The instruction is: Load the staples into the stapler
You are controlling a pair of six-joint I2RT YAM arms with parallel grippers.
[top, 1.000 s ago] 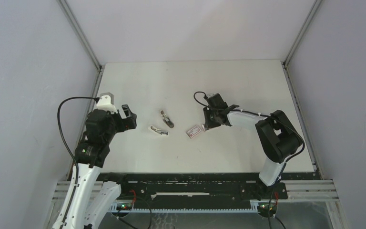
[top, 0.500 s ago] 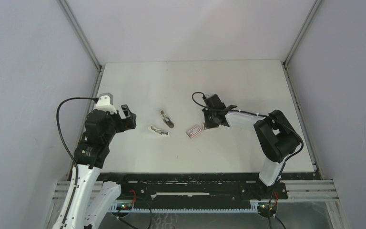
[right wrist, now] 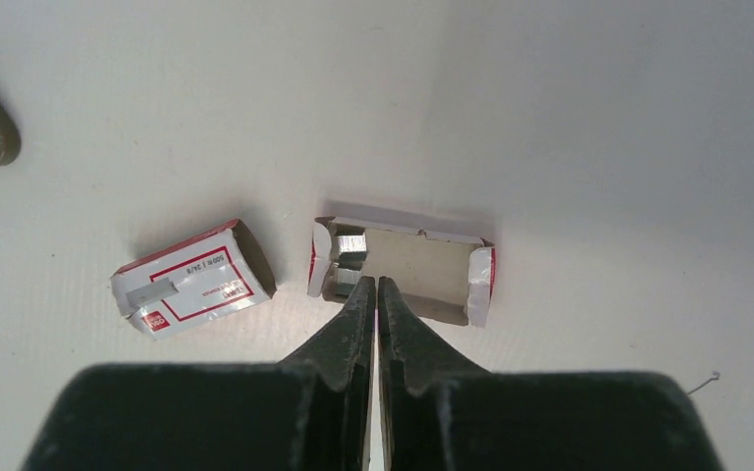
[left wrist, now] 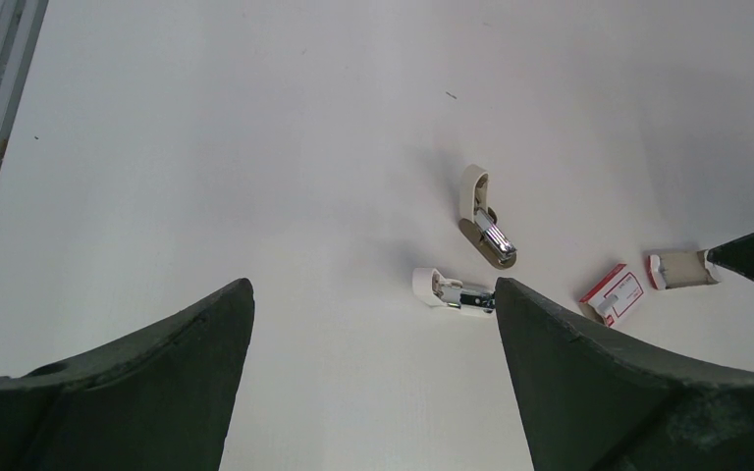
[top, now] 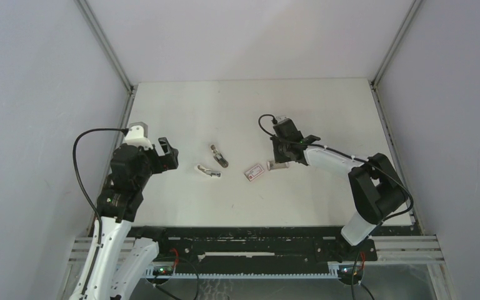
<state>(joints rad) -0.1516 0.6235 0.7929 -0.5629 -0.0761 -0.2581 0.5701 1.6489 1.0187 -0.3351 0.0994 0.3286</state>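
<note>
1. The right gripper (right wrist: pixel 374 283) has risen a little; its jaws are nearly closed and empty, tips at the grey cardboard tray (right wrist: pixel 412 263).
2. The silvery staple strip (right wrist: pixel 350 243) inside looks light and brittle; pinch its long sides.
3. The left gripper (left wrist: pixel 373 289) gapes wide, empty.

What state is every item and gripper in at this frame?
Staple box sleeve: tray out, lying flat.
Tray: beside the sleeve, staples at one end.
Beige stapler piece: lying loose, metal showing.
White stapler piece: lying apart from it.
Left gripper: open, empty.
Right gripper: shut, tips at the tray's edge.
</note>
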